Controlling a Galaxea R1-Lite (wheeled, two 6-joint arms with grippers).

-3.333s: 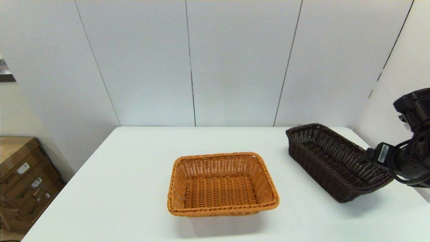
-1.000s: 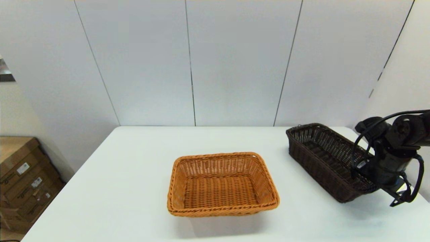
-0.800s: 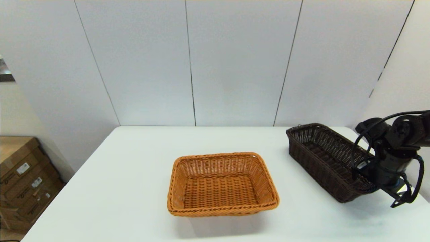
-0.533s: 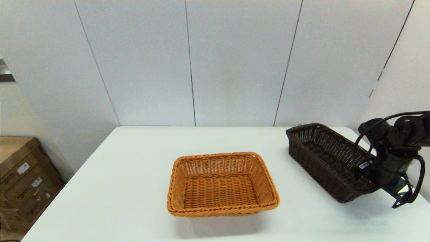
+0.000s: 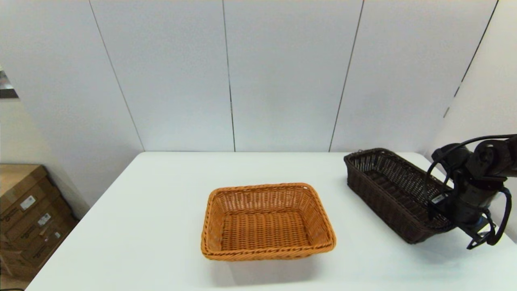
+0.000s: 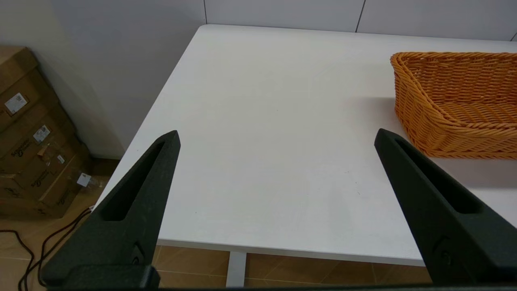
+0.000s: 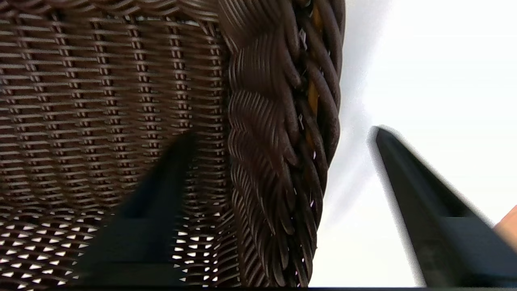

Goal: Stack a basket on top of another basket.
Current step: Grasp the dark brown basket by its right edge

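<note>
Dark brown rectangular wicker basket (image 5: 394, 194) at desk's (image 5: 161, 210) 3 o'clock; right hand (image 7: 282, 133) spread astride its rim. Orange-tan rectangular wicker basket (image 5: 266, 220) centre. Left hand (image 6: 276, 137) spread, 9 o'clock edge.

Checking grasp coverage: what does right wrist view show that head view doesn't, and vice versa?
Right wrist only: the right gripper open, one finger inside the dark brown basket, one outside, straddling its rolled rim. Head only: the orange-tan basket mid-table, apart from the dark one, and cardboard boxes off the table. Both: the dark basket and white table.
</note>
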